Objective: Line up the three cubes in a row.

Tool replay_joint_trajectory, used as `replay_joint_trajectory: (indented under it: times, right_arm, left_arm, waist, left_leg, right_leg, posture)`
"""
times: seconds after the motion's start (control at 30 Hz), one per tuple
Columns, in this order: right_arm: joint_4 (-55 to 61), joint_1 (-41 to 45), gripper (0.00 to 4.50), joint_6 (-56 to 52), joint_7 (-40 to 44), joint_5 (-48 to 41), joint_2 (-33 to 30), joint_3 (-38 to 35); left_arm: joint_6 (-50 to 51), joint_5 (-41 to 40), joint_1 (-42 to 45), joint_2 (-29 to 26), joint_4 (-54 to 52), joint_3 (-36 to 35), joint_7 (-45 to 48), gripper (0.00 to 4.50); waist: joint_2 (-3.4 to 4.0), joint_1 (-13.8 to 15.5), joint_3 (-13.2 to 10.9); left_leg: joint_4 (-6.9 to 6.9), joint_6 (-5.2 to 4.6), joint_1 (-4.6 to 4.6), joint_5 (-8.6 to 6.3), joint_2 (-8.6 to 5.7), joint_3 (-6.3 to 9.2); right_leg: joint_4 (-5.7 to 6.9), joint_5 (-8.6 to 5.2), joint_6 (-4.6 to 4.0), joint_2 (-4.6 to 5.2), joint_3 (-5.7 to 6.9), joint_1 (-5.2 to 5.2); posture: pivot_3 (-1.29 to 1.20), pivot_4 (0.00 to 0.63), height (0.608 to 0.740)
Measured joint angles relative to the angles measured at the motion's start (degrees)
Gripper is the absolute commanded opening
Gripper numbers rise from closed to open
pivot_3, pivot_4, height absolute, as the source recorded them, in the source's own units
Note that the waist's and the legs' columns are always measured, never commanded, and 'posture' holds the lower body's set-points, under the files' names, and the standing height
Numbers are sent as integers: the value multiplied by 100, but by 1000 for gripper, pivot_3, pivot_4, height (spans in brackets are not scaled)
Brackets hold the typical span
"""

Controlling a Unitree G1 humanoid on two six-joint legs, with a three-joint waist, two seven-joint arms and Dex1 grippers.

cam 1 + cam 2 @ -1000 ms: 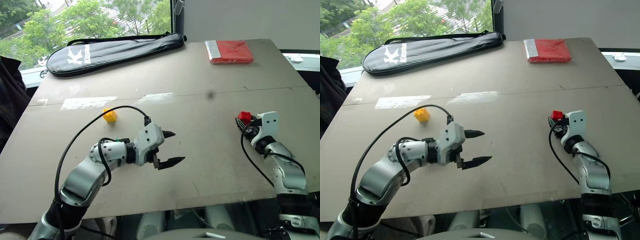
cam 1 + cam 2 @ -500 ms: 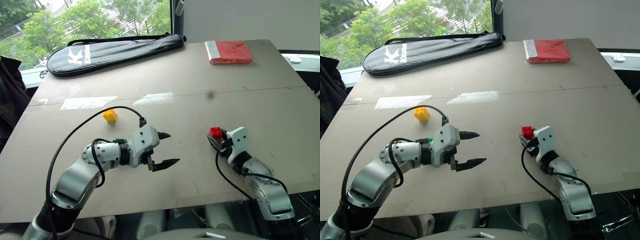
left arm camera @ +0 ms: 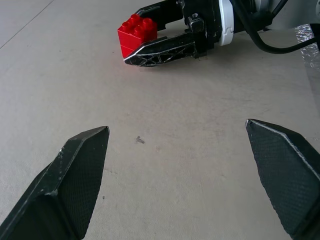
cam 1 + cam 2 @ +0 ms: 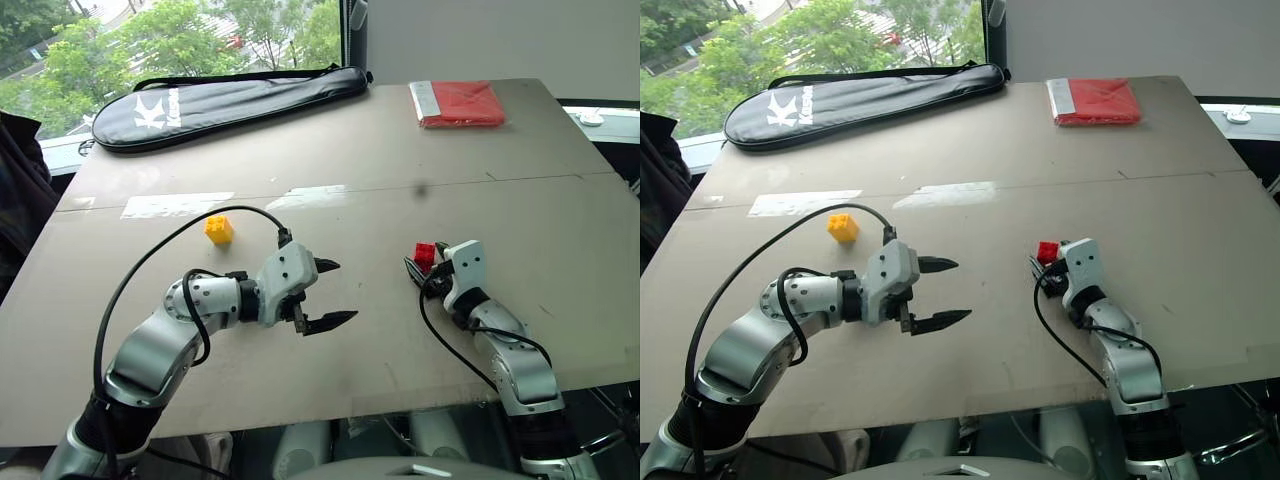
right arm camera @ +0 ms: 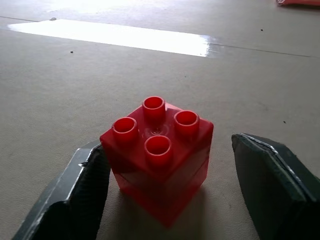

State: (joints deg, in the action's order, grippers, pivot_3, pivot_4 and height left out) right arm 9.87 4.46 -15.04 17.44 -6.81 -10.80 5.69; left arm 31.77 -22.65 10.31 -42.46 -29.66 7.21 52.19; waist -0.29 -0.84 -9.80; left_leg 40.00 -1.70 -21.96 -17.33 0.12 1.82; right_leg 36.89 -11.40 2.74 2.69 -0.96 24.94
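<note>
Looking for the green cube (image 4: 238, 275): no green shows, the cube wholly hidden by my left arm, so I cannot tell how it sits. The black racket bag (image 4: 230, 103) at the far left of the worktop (image 4: 400, 180) is zipped; its contents are not visible. The flat red packet (image 4: 460, 103) lies at the far right edge.

My right tool (image 5: 167, 195) is spread, with the red cube (image 5: 157, 155) between its fingers. The brick stands upright on the worktop, four round studs on top, translucent red, one corner toward the wrist camera. One finger (image 5: 75, 200) seems to touch its side, though I cannot be sure; the other stands apart from it.

My left tool (image 4: 330, 293) is spread wide and empty, hovering over bare worktop and pointing toward the red cube.

The yellow cube (image 4: 219, 230) sits alone, studs up, beyond my left arm, near a glossy tape strip (image 4: 175, 205) and well apart from the red one.
</note>
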Motion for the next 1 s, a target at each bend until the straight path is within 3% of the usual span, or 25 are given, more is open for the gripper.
replay_joint_trajectory:
  times: [0.4,1.0]
  right_arm:
    - [13,0,4475,10,108,-38,-105,-24]
    - [479,-541,4475,15,570,-44,-881,-193]
  left_arm:
    - [-4,-5,-830,-7,-259,-269,-244,4500]
    - [1,-6,-793,40,-360,-250,-444,4500]
  waist:
    - [0,0,0]
    - [-2,5,0]
  left_leg:
    - [0,0,1,0,1,0]
    - [1,0,4,0,0,-2]
  right_leg:
    - [1,-3,5,1,0,-1]
    - [2,-8,14,0,-1,-2]
  posture:
    - [0,150,701]
    - [0,150,701]
